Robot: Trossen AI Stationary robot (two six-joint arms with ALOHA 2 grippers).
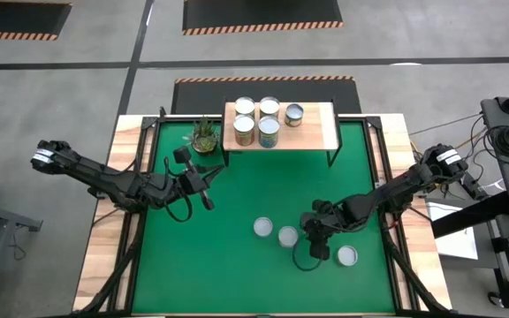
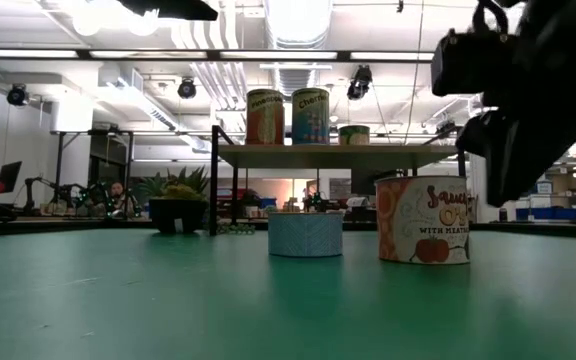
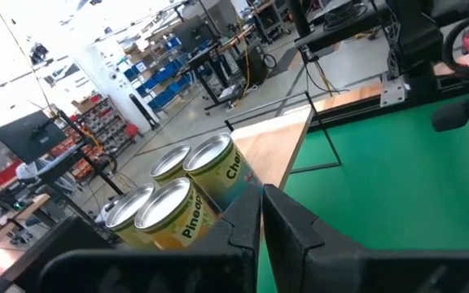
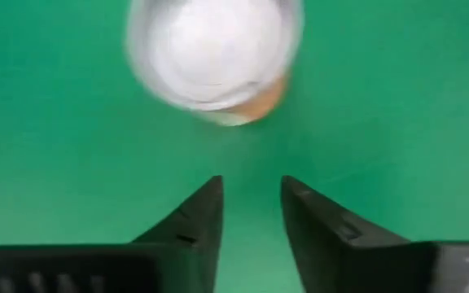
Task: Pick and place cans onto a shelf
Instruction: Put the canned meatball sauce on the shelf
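Observation:
Five cans stand on the pale wood shelf at the far side of the green mat; four of them also show in the left wrist view. Three cans stand on the mat: a short pale one, an orange-labelled one and one farther right. My right gripper is open and empty, hanging above the mat just right of the orange-labelled can, fingers pointing down. My left gripper is shut and empty, held above the mat left of centre, pointing toward the shelf.
A small potted plant stands on the mat just left of the shelf. In the low view the short pale can and the orange-labelled can stand side by side before the shelf. Bare green mat lies at near left.

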